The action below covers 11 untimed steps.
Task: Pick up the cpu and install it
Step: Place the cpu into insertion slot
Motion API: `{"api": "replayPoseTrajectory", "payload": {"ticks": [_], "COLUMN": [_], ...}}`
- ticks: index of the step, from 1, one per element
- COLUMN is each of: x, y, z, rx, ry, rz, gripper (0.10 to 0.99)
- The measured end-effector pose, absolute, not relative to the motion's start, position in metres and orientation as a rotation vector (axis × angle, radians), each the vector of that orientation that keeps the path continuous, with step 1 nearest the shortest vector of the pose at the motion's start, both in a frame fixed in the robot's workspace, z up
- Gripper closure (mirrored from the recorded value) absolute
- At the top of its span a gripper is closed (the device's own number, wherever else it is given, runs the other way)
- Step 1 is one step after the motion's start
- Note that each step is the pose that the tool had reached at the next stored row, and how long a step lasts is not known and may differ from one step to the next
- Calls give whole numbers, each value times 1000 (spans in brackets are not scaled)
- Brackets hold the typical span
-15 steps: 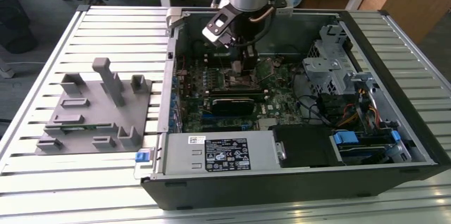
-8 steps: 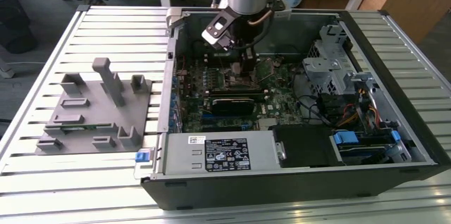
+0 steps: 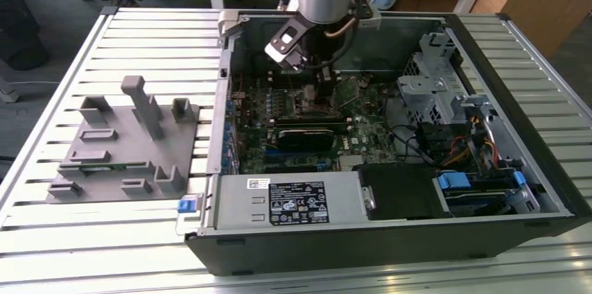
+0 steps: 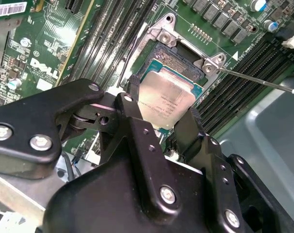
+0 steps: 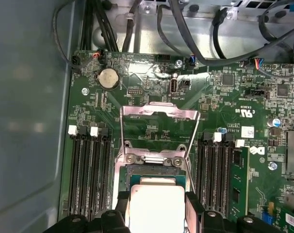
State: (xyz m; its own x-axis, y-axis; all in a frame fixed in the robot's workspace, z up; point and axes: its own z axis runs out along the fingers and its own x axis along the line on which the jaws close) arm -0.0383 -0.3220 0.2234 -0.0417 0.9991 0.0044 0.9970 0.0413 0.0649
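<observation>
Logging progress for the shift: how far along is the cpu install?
Done: the cpu is picked up and sits at the open socket. In hand: the gripper clasps it by two edges. Left: it isn't released, and the retention frame stands open.

The cpu [image 4: 170, 92] [image 5: 155, 208], in both wrist views: flat square chip, silvery-white metal top, green edge. Lies level, top up, clamped on two opposite edges by the pincer [image 4: 162, 102], over the open socket [image 4: 182, 52] on the motherboard [image 5: 224, 92]. Seated or just above: cannot tell.
</observation>
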Motion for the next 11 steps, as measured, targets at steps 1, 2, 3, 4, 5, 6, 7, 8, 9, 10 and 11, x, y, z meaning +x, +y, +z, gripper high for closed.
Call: {"api": "replayPoseTrajectory", "payload": {"ticks": [1,2,3,4,5,6,7,8,9,10,11], "x": [-38,-38,-38,-39,-39,-39,-39,-39,-39,-39,-39], "y": [-322,-322,-322,-322,-322,-322,-321,-321,-321,-321,-321], "z": [222,221,220,219,218,217,216,214,214,213,211], "rx": [2146,2146,2146,2146,2146,2146,2147,2147,2147,2148,2149], "ry": [2236,2236,2235,2235,2235,2235,2235,2235,2234,2234,2233], "rz": [77,78,77,77,77,77,77,77,77,77,77], "gripper": [545,545,545,545,545,545,545,545,545,545,545]}}
